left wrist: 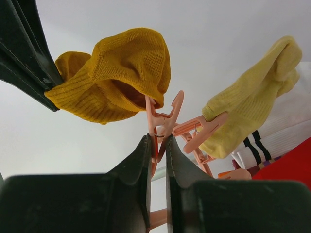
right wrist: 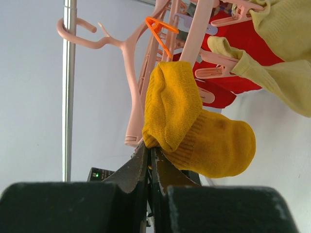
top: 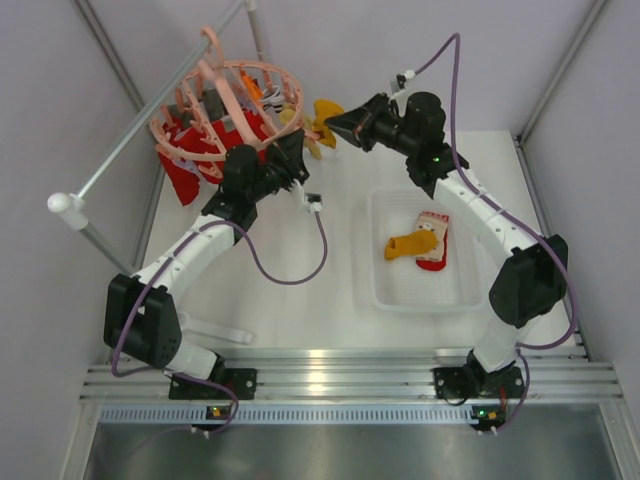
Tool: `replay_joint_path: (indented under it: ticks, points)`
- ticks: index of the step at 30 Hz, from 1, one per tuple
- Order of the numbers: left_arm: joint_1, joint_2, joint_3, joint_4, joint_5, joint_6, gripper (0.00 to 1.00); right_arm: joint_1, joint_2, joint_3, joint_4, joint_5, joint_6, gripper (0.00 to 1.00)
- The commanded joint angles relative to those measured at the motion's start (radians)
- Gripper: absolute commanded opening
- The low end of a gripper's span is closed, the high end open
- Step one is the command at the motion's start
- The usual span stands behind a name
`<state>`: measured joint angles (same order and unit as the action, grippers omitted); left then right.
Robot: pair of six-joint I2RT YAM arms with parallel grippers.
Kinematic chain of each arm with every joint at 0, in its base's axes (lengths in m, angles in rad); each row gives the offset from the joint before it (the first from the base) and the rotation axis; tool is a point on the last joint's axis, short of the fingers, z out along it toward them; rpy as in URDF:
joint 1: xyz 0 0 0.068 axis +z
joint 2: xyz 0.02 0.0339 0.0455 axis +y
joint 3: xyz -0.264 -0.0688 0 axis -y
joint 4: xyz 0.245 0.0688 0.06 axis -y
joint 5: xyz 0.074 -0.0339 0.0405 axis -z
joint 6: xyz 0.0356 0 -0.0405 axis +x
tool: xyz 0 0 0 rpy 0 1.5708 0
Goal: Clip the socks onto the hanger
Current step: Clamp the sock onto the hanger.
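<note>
- Left claw is clenched on a peg of the hanger, spreading its mouth.
- Right claw pinches the mustard sock, draped just above that peg's mouth.

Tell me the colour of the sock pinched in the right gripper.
The sock in the right gripper is mustard yellow, clearest in the right wrist view.
</note>
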<state>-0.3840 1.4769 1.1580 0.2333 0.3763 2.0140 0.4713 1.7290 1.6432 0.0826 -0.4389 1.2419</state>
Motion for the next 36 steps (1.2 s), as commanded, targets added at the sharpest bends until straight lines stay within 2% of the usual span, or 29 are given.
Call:
replay_joint_path:
  ticks: [1, 14, 20, 25, 28, 36]
  points:
    - [0.004, 0.011, 0.009, 0.043, 0.016, 0.072, 0.18, 0.015, -0.039, -0.006, 0.022, -0.003, 0.025, 0.00]
    - [0.000, 0.010, 0.003, 0.093, 0.041, 0.043, 0.30, 0.018, 0.000, 0.006, 0.059, -0.003, 0.031, 0.00]
    - [-0.001, 0.014, 0.005, 0.084, 0.038, 0.058, 0.31, 0.016, 0.001, 0.035, 0.060, -0.003, 0.031, 0.00]
    - [-0.001, 0.014, 0.003, 0.080, 0.039, 0.061, 0.44, 0.017, 0.000, 0.040, 0.059, -0.001, 0.033, 0.00]
    - [-0.001, 0.011, 0.005, 0.080, 0.039, 0.061, 0.46, 0.015, 0.001, 0.041, 0.057, -0.001, 0.031, 0.00]
    - [-0.001, 0.002, 0.005, 0.100, 0.055, 0.034, 0.61, 0.009, 0.009, 0.037, 0.054, -0.001, 0.011, 0.00]
